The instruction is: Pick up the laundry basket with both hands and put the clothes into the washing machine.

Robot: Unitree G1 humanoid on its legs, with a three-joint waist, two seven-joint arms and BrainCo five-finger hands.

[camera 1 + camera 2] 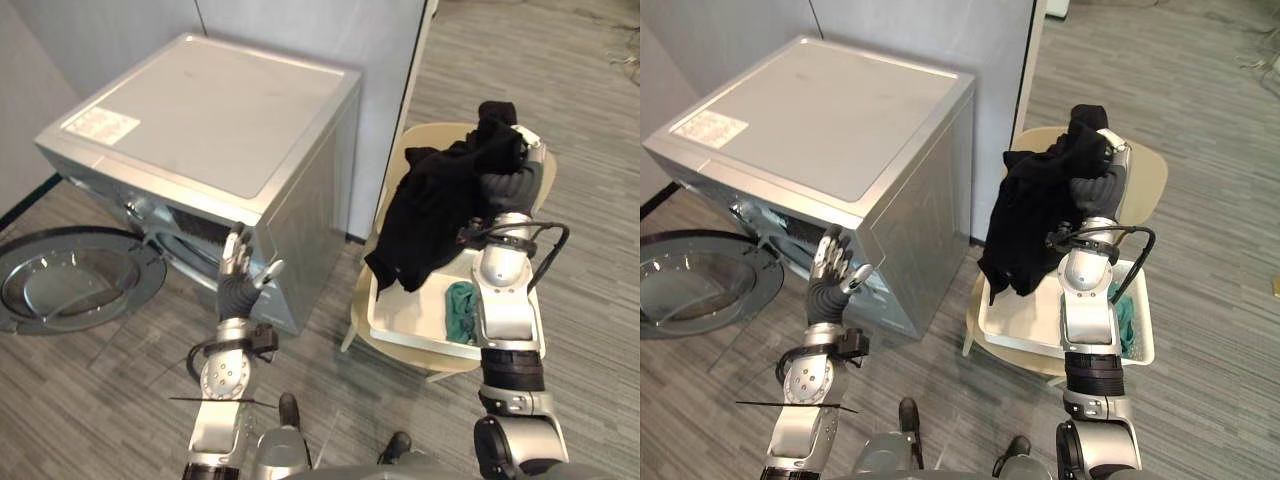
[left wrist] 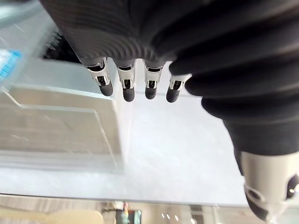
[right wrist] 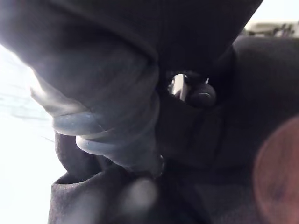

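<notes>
Silver-fingered hands (image 1: 238, 272), dark ribbed covers (image 2: 187, 37)

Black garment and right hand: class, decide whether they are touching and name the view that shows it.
Touching. In the right wrist view a finger of the right hand is curled into the black garment.

A beige plastic chair with a rounded back (image 1: 1148, 178) stands on the floor at the right side, and its pale legs spread outward. The grey floor with a pattern of long narrow planks (image 1: 580, 100) reaches to the far end of the room. Behind, a pale grey flat wall panel (image 1: 290, 25) stands upright. A narrow white vertical post (image 1: 412, 80) closes its right edge, just beside the chair's back. At the far left a dark skirting strip (image 1: 28, 198) runs along the foot of another grey wall (image 1: 20, 120). Some thin cables (image 1: 628, 62) lie on the floor far at the right.
</notes>
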